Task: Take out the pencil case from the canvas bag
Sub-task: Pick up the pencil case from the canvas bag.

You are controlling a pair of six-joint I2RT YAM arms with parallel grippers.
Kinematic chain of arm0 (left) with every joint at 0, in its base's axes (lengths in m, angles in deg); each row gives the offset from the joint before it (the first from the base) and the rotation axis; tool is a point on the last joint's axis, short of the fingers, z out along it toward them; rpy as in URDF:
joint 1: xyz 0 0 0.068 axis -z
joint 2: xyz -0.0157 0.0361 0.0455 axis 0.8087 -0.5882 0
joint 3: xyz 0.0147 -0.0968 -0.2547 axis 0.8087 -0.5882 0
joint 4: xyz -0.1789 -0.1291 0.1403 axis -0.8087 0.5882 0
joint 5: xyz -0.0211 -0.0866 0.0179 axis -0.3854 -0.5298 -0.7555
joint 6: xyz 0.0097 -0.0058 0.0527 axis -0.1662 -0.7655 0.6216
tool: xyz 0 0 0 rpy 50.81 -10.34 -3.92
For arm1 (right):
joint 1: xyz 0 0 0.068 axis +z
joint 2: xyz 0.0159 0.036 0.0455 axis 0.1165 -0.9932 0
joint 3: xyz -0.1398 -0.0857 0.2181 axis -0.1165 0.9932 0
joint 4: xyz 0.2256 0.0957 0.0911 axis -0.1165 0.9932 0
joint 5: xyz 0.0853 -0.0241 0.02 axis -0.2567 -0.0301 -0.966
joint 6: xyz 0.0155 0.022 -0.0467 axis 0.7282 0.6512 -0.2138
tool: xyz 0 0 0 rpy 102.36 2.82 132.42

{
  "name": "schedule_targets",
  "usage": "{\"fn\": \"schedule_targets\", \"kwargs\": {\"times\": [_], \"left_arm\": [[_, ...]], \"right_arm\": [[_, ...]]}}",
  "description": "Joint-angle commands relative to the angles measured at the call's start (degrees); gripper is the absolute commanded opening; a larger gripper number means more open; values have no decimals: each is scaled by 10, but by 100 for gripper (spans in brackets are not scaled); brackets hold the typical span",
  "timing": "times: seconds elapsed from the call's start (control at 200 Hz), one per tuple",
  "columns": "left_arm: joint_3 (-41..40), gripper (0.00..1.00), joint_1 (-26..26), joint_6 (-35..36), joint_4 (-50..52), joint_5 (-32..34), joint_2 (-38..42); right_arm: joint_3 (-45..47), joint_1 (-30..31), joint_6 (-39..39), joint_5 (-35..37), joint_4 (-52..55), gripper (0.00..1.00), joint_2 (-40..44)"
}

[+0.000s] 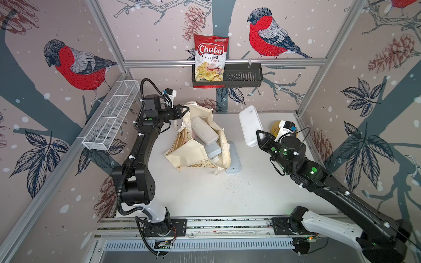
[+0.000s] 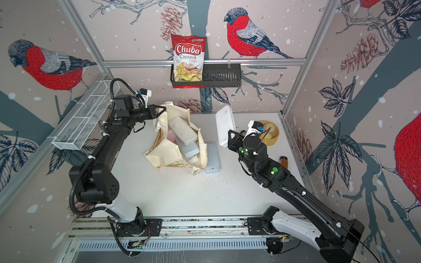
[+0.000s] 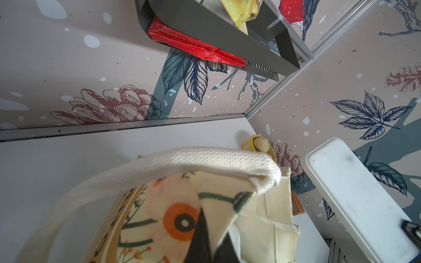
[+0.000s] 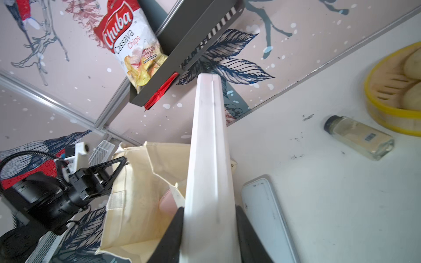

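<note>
Pencil case point(image 1: 249, 123) out of bag point(image 1: 196, 157), not yet put down

Bag sags open on table point(image 1: 205, 195), more cases point(image 1: 204, 131) inside. Beside it the right gripper point(image 1: 259, 135) pinches the pencil case by its end, lifted; best lower it slow onto bare table, I think. Farther, the left gripper point(image 1: 185, 109), closed on bag rim, shd hold firm.

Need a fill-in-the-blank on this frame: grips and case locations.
The right end effector grips the ___ pencil case.
The left end effector pinches the canvas bag, with more cases ___ it.
A grey case lies on the ___ beside the bag.
The chips bag sits in the ___ basket.
Missing: white; inside; table; black.
</note>
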Motion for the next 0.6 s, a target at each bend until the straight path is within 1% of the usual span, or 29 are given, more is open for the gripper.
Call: {"fn": "schedule_targets", "kwargs": {"times": [0.0,0.17,0.315,0.48,0.595], "left_arm": [[2,0,0,2,-45,-5,1],[1,0,0,0,-46,-5,0],[1,0,1,-1,-48,-8,0],[2,0,1,0,-47,-12,1],[2,0,1,-2,-48,-13,0]], "right_arm": [[10,-26,-11,1,15,0,5],[43,-87,-23,-58,17,0,-4],[90,-144,-28,-154,-20,0,-12],[116,-192,-69,-261,-42,0,-42],[121,-210,-96,-300,-40,0,-66]]}}
